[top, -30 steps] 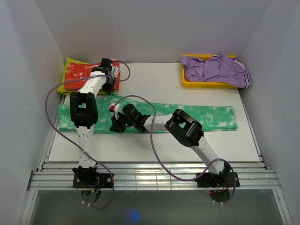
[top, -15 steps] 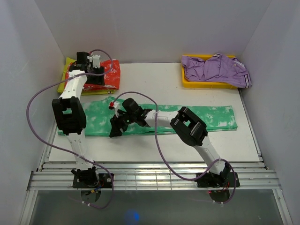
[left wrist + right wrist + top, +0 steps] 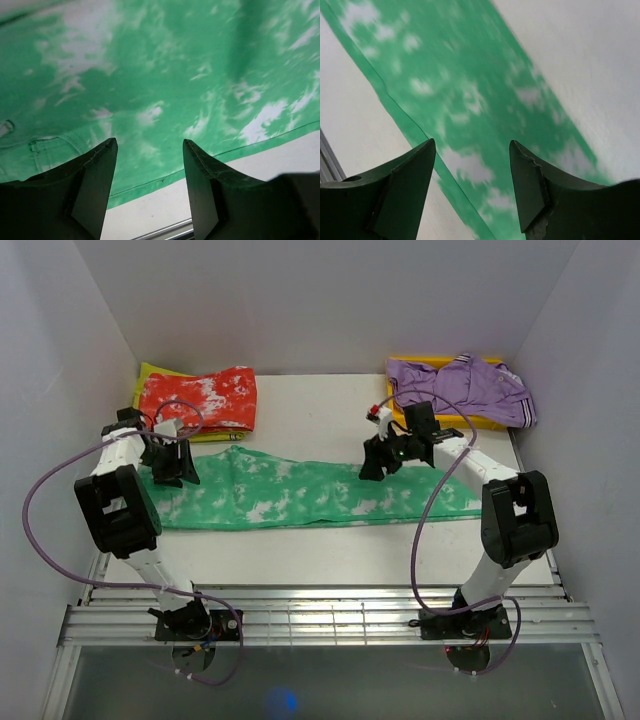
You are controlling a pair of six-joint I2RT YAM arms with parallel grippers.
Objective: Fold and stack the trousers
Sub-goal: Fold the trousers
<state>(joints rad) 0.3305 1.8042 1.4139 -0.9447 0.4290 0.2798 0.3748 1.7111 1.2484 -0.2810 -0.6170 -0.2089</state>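
From above, my own arms leave both sets of jaws in view. The wrist cameras show my left gripper [image 3: 148,146] and right gripper [image 3: 472,146] spread wide and empty above the trousers [image 3: 300,500]. These lie flat across the table [image 3: 330,550], and close up their ends are cut off.

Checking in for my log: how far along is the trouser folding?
Done: the trousers lie as one long narrow strip, seemingly folded lengthwise. In hand: nothing gripped; the left gripper and right gripper hover open above it, one toward each end. Left: crosswise folds, then stacking, probably on the red-and-white garment.
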